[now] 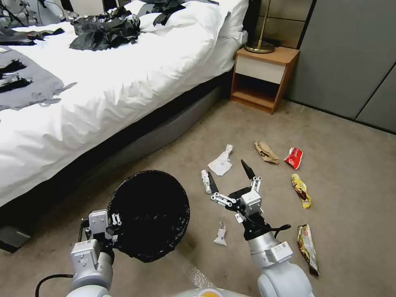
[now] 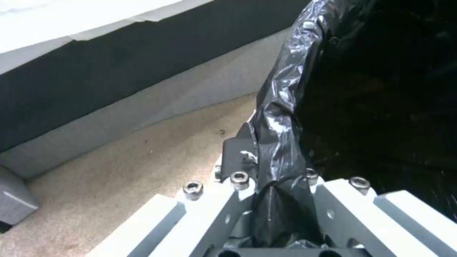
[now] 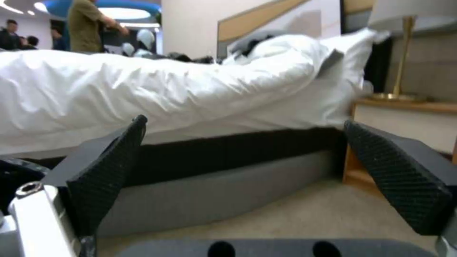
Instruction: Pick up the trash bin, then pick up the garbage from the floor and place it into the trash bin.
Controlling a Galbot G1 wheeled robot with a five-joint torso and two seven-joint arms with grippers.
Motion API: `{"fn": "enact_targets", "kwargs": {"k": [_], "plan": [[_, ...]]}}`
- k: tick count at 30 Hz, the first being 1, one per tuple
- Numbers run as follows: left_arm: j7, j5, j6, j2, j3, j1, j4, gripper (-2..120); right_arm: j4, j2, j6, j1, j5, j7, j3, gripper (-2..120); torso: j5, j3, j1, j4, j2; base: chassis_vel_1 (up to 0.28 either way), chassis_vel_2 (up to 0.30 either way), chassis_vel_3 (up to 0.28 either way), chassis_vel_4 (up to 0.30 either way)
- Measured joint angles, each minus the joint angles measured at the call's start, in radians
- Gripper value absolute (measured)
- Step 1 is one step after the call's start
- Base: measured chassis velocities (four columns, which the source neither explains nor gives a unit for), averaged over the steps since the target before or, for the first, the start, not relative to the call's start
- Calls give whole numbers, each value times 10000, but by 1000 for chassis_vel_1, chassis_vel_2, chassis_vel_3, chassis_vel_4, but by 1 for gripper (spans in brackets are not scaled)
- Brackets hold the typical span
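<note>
Gripping trash bin (image 1: 150,214) rim, left hand (image 1: 113,225); mouth facing up; right hand (image 1: 231,177) open.

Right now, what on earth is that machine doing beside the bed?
It is clearing litter off the bedroom carpet. Its left gripper is clamped on the rim of the trash bin, holding the black-lined bin up. Its right gripper hangs open and empty above the floor, near a small white bottle and a white tissue. A brown paper bag and red and yellow wrappers lie farther off.
</note>
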Motion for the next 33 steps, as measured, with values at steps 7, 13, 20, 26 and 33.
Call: {"fn": "enact_targets", "kwargs": {"k": [7,13,20,26,33], "plan": [[-9,6,1,-12,0,-5,75,1,-843,-351,-1222,644,755,771,-345,100,1,1,0,1,1,0,0,0,0],[-18,28,56,4,-26,-93,267,1,-2056,-973,-4132,1709,2789,1842,-953,100,-1,1,0,0,1,0,0,0,0],[-26,85,141,-6,7,-158,309,1,-2965,-1263,-5921,2405,4198,1929,-1231,100,0,1,0,1,1,0,0,0,0],[-32,116,196,1,10,-168,302,1,-4107,-1236,-6654,2663,4400,1828,-1382,100,1,1,0,0,1,0,0,0,0],[-40,154,198,-3,39,-124,289,1,-4900,-1225,-7116,2799,4597,1344,-1360,100,0,0,0,0,1,0,0,0,0]]}}
